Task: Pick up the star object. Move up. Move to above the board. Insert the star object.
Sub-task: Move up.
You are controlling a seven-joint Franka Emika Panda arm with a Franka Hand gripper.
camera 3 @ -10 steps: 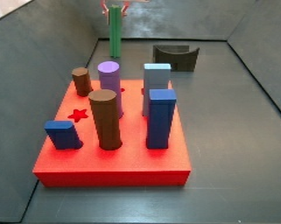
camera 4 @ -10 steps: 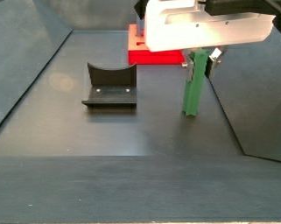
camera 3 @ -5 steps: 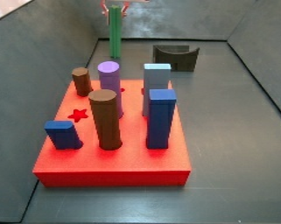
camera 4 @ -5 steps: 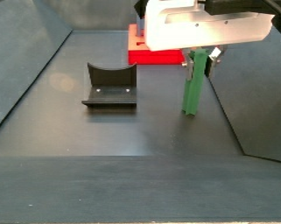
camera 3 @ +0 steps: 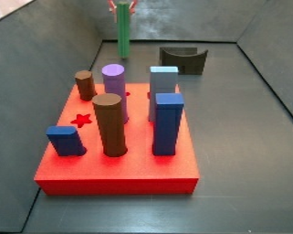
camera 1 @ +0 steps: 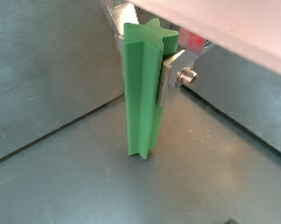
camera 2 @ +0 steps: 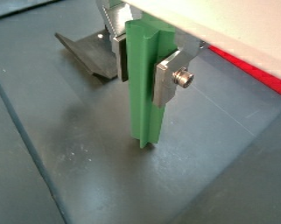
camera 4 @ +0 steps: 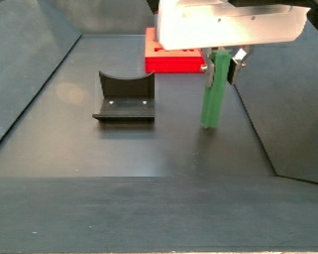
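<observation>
The star object (camera 3: 121, 35) is a tall, slim green peg with ridged sides, held upright at the far end of the floor. My gripper (camera 3: 121, 6) is shut on its upper part. In both wrist views the silver fingers (camera 1: 171, 75) (camera 2: 167, 77) press on two sides of the peg (camera 1: 143, 96) (camera 2: 145, 87). Its lower end is close to the dark floor. The board (camera 3: 112, 175) is a flat red block, nearer in this side view, with a star-shaped hole (camera 3: 80, 119). A side view shows the peg (camera 4: 214, 94) under the white gripper (camera 4: 222, 55), with the board (camera 4: 168, 63) behind.
Several pegs stand in the board: a brown cylinder (camera 3: 109, 123), a blue square post (camera 3: 168, 123), a purple cylinder (camera 3: 113, 82) and a light blue post (camera 3: 163, 87). The dark fixture (camera 3: 183, 59) (camera 4: 122, 97) stands beside the peg. Grey walls enclose the floor.
My gripper has moved up a little with the green peg in it. The peg's lower end sits slightly higher than before.
</observation>
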